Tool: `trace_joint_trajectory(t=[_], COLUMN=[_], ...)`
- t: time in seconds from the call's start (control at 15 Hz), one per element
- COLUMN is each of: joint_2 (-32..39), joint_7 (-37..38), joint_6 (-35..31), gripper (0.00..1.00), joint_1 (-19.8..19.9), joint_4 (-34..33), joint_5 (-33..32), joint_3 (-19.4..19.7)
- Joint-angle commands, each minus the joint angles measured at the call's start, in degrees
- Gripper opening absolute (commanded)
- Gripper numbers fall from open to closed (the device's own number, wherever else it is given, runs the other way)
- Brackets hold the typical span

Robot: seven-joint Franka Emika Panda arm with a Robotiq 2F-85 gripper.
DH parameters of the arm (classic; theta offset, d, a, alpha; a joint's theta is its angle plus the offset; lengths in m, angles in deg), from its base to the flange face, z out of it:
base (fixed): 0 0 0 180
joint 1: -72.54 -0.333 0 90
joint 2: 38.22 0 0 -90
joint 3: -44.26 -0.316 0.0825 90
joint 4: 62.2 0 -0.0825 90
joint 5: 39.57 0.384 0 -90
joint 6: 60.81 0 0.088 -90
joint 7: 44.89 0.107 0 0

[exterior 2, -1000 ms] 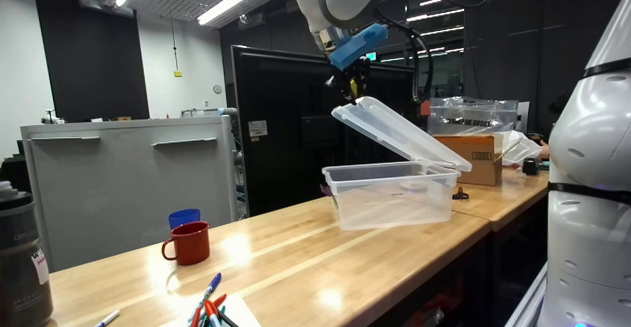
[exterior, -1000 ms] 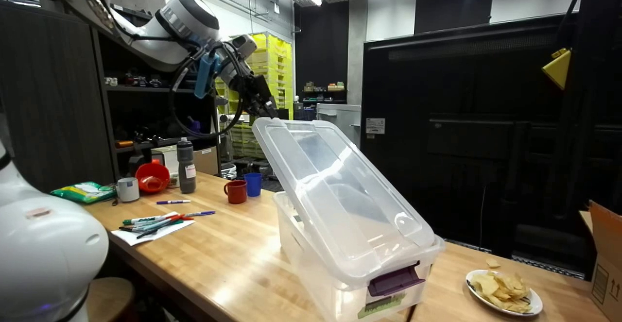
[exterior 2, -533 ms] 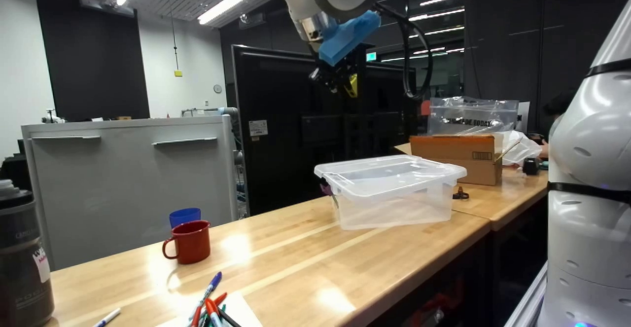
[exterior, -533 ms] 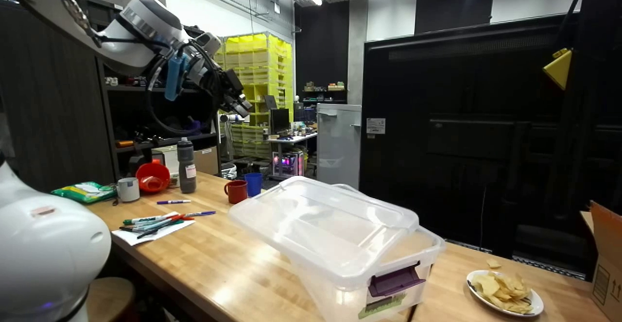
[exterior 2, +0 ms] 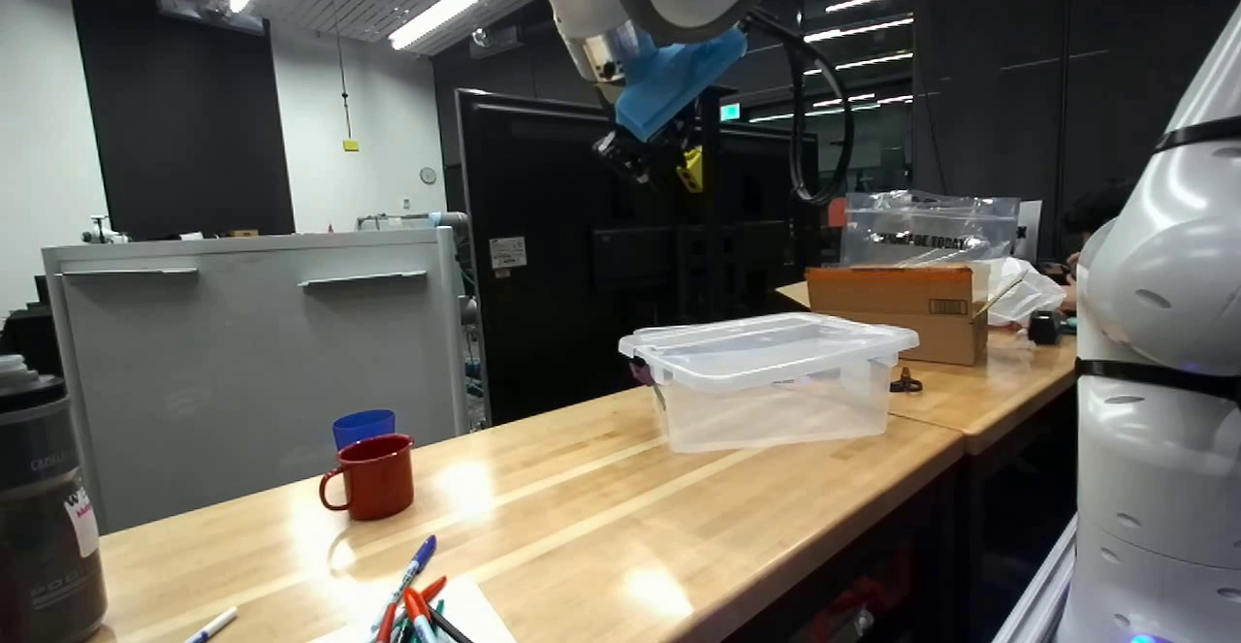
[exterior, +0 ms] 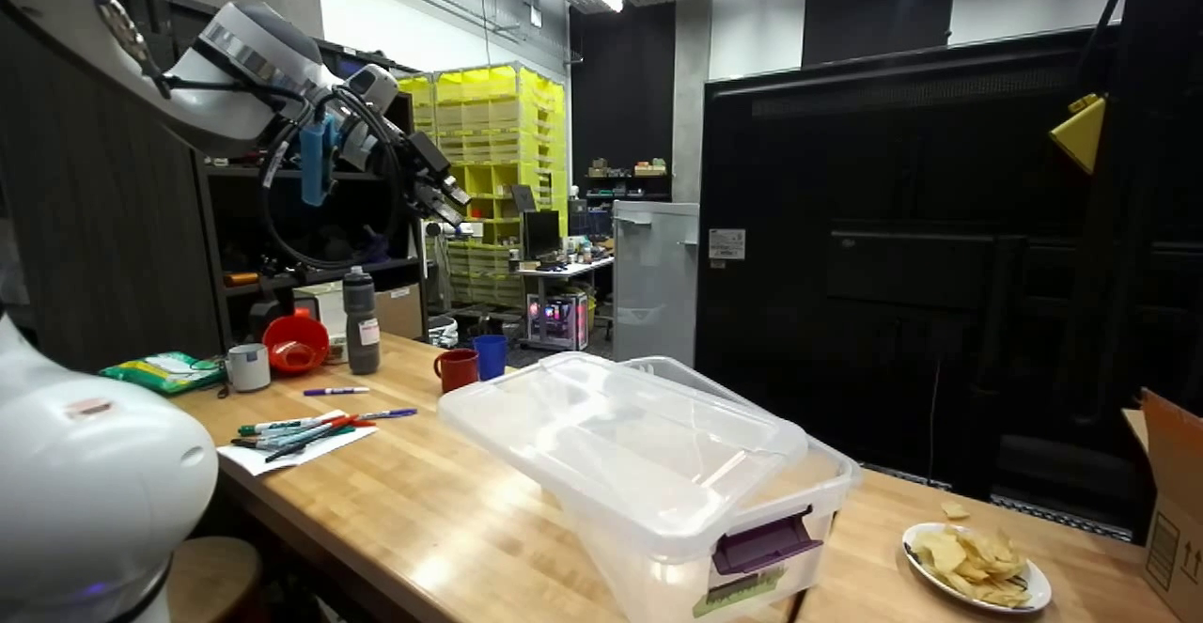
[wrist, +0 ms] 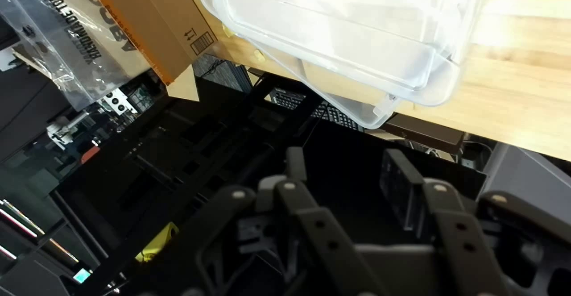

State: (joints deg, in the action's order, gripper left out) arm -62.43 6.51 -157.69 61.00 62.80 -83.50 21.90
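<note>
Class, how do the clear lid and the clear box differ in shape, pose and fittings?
The lid is a shallow panel; the box has tall walls. The box stands on the wooden table; the lid lies askew across the box's top. The box has a purple latch; none shows on the lid. Both are translucent, with rounded corners.

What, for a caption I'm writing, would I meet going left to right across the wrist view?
Clear plastic bag with black lettering → brown cardboard box with an orange edge → translucent rectangular plastic lid askew on a translucent plastic bin → large grey cabinet.
</note>
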Motion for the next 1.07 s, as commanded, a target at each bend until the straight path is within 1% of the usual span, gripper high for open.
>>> trace_joint_trajectory(t=[0.0,0.2,0.27,0.47,0.6,1.0], joint_2=[2.49,5.94,7.58,11.72,14.21,18.59], joint_7=[2.33,4.36,5.66,9.05,11.85,19.36], joint_6=[-0.72,-1.02,-0.92,-1.44,-0.74,4.05], gripper=[0.80,0.99,1.00,1.00,1.00,1.00], joint_1=[1.07,2.18,2.40,2.28,1.33,-3.99], joint_4=[-0.20,0.02,0.13,0.94,1.19,1.02], joint_5=[-0.15,0.39,0.10,-0.74,-1.48,-5.88], joint_3=[2.09,3.93,4.13,4.58,3.92,0.74])
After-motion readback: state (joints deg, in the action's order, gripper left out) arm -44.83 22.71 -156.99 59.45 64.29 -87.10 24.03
